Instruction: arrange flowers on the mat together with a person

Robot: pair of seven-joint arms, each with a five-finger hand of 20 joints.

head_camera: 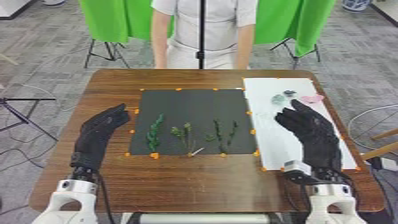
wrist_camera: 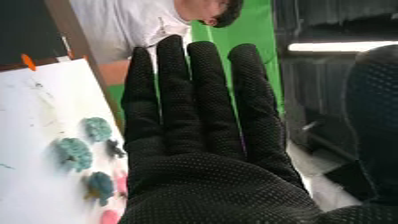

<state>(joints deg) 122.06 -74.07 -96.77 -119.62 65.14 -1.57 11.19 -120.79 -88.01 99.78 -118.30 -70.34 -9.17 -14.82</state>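
L hand is open, relaxed, at approx. 9 o'clock of the black mat. R hand is over the white mat, open too (fingers straight, w/ nothing in its grip). Green stems lie on the black mat: one at approx. 8 o'clock, others nr. 6 and 4 to 5. Green flowers and a pink flower sit on the white mat, approx. 11 to 1 o'clock.
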